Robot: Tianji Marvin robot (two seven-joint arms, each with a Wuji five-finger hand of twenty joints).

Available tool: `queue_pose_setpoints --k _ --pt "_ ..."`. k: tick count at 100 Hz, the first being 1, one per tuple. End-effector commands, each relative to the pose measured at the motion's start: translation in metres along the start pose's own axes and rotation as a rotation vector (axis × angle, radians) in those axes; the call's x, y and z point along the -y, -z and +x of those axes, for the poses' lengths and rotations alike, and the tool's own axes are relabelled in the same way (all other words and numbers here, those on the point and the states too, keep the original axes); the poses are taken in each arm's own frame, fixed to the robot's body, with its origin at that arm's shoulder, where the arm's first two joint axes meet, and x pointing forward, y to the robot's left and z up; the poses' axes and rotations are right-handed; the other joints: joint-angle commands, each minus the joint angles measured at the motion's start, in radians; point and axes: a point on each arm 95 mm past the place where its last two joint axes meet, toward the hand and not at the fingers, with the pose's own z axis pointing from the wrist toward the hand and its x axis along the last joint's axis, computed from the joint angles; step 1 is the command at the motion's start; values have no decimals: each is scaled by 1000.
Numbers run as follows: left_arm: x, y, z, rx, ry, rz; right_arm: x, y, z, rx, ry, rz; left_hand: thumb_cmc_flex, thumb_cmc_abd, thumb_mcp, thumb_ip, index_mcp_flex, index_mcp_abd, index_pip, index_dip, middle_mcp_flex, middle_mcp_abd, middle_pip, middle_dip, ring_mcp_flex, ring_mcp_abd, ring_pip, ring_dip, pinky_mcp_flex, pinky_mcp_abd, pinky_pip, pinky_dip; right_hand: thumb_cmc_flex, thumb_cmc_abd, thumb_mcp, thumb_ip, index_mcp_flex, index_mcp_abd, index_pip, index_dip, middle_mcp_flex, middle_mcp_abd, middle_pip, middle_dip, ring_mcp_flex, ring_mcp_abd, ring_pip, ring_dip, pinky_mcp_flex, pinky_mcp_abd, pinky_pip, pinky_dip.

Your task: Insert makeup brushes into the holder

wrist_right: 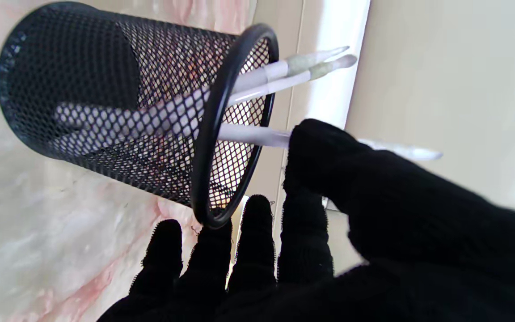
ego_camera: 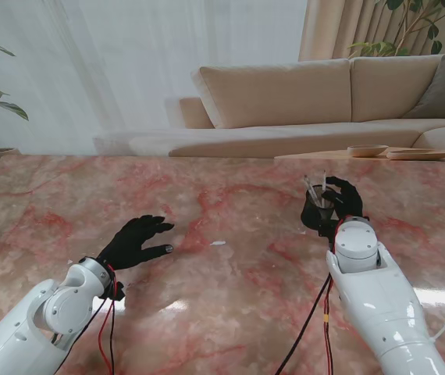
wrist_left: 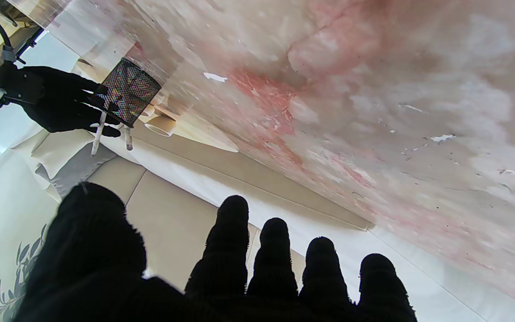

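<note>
Mesh holder (wrist_right: 119,116) stands on the table's (ego_camera: 230,297) right side w/ three brushes (wrist_right: 284,71) inside. My right-wrist cam shows my right hand (wrist_right: 329,214) open beside one brush (wrist_right: 253,134) at the rim. Left hand (ego_camera: 134,241) hovers far left, fingers spread, holding nothing.

Holder (wrist_right: 105,112): black wire mesh, black rim. Brushes (wrist_right: 284,71): white handles, pale greenish-grey near the tips. Both hands (ego_camera: 133,242) (ego_camera: 346,199): black knit gloves. Arms (ego_camera: 379,305): glossy white. Table (ego_camera: 230,289): pink-beige marble, red veins. Sofa (ego_camera: 285,94): beige.
</note>
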Motion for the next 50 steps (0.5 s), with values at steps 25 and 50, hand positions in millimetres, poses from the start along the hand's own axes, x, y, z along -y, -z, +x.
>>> queue_pose_setpoints --k 25,50 --pt "-3 3 0 0 0 -2 -3 5 -12 20 58 43 -5 41 -29 31 -11 -6 -12 -14 -30 -1 -21 -11 -34 -28 -24 4 -4 -5 -40 -17 -48 -22 -63 8 -130 65 -103 -79 -69 -2 -39 -26 -47 -12 -49 42 -3 -36 -18 -4" --pt "-3 4 0 -2 -1 1 -7 12 -20 42 87 78 -4 41 -29 31 -12 -7 -12 -14 -30 -2 -22 -12 -35 -29 -25 3 -3 -5 -41 -18 -46 4 -213 -7 -190 99 -135 -104 -77 5 -105 -40 -54 -8 -75 55 -3 -32 -23 -15"
